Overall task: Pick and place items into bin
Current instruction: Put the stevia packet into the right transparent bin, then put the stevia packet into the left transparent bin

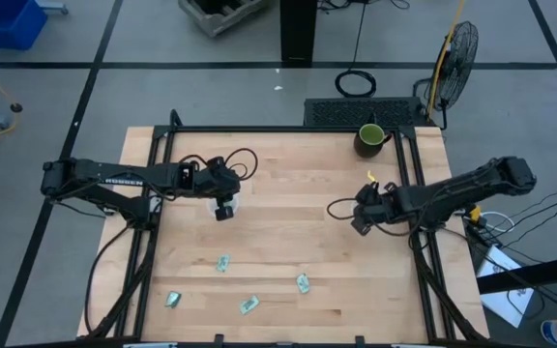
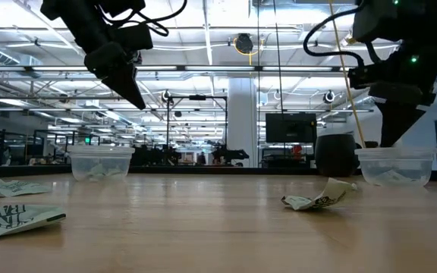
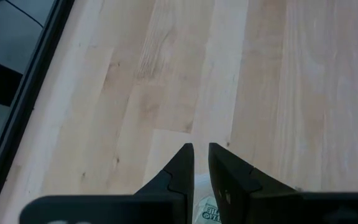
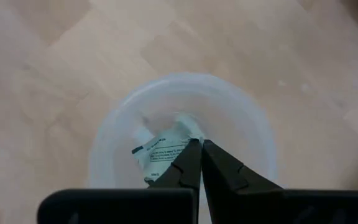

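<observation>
High view: four packets (image 1: 222, 263) lie on the table (image 1: 288, 184).
Right gripper (image 4: 201, 144) hangs over its bin (image 4: 104, 149) (fingers nearly closed, holding a packet); left gripper (image 3: 201, 149) likewise, but empty.

Overhead looks straight down – low looks level across the table (image 1: 288, 184).
</observation>
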Controlling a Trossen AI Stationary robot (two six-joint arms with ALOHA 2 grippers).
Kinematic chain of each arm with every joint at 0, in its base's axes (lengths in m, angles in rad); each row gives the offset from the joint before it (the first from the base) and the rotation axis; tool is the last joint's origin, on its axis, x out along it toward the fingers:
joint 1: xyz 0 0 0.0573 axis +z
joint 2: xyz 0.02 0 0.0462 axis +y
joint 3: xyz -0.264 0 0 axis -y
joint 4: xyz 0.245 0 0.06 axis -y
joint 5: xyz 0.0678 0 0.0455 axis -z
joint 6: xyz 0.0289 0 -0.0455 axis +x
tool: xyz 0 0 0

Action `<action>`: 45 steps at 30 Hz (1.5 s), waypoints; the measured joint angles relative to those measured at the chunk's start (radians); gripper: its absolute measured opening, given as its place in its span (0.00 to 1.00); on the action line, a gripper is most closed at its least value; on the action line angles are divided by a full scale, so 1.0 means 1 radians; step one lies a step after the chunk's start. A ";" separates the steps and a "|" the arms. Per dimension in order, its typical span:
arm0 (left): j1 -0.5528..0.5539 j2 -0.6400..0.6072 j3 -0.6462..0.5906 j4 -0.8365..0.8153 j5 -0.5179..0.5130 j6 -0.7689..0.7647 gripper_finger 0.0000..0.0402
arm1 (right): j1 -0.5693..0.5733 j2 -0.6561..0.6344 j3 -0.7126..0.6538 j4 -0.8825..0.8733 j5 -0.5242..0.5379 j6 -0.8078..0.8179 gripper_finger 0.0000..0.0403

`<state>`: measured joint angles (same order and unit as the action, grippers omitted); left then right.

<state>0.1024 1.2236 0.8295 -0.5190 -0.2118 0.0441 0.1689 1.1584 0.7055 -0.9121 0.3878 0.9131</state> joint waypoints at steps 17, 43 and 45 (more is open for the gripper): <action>0.000 0.000 0.000 0.000 0.000 0.000 0.13 | -0.033 0.003 -0.016 0.036 -0.030 0.009 0.13; -0.067 0.000 0.000 0.012 0.380 0.010 0.13 | 0.041 0.002 -0.067 1.136 -0.151 -0.649 0.13; -0.101 0.000 0.000 -0.009 0.447 -0.019 0.13 | 0.052 0.054 -0.107 1.270 -0.203 -0.678 0.13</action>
<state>0.0011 1.2238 0.8295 -0.5284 0.2352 0.0249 0.2211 1.2120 0.5988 0.3578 0.1845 0.2352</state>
